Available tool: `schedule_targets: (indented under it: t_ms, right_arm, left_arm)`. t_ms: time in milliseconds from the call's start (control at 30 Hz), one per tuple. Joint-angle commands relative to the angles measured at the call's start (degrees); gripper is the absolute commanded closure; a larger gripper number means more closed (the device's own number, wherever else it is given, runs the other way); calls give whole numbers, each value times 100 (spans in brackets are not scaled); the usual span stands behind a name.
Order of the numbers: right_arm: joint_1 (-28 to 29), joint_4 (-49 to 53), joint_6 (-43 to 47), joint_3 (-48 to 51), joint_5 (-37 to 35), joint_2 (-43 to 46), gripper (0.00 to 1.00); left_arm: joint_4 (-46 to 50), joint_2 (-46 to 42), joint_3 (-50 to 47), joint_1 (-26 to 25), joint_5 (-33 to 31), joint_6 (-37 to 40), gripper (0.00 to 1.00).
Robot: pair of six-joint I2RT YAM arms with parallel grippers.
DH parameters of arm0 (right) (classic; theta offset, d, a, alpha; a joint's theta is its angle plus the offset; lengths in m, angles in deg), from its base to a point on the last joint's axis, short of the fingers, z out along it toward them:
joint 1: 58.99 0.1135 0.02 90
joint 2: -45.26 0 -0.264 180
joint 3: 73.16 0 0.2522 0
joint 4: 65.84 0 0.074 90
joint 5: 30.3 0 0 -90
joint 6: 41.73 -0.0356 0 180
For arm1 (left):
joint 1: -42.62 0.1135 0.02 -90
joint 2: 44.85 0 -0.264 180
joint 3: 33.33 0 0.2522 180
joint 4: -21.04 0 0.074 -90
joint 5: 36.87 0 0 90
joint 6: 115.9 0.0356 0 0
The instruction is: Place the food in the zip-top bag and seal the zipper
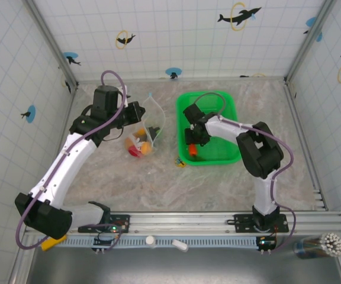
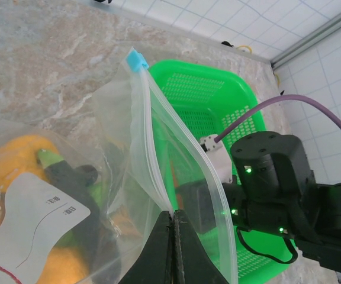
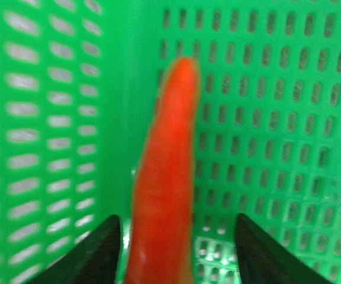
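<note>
The transparent zip-top bag [image 1: 145, 135] lies left of the basket with its mouth held up. Through the plastic I see yellow-orange fruits [image 2: 15, 158], a dark green piece [image 2: 70, 177] and a red piece [image 1: 136, 151]. My left gripper [image 2: 173, 218] is shut on the bag's mouth edge, just below the whitish zipper [image 2: 151, 139] with its blue slider [image 2: 136, 60]. My right gripper [image 3: 179, 251] is down in the basket and open. The orange carrot [image 3: 161, 195] stands between its fingers [image 3: 96, 254], nearer the left one and with a gap to the right one.
The bright green mesh basket [image 1: 225, 106] sits at centre right on the marble table. A tiny yellow-and-black trinket [image 1: 180, 161] lies by its front left corner. Tiled walls enclose the table on three sides. The right arm [image 2: 277, 177] shows behind the bag.
</note>
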Motion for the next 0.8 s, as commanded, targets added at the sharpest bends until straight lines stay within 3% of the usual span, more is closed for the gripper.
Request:
schedule_targets:
  t_ms: [0,300,500,667,767]
  right_arm:
    - [4,325,89,-159,-426,-115,61]
    - [-458,-556,-347,439,86,773,78]
    - [-719,-1469,-622,954,648,1822,79]
    - [-841,-3257,-953,1823,1128,3134,81]
    - [-785,-4944,-1274,2370,1380,3740,85]
  left_arm:
    - [-52,52,14,-31,90,-63,100]
    - [-126,167,31,-37,141,-198,100]
    - [-297,119,-36,-32,235,-394,100]
    - [-353,-38,-57,-32,207,-502,100]
    - [-366,-137,-86,-31,244,-571,100]
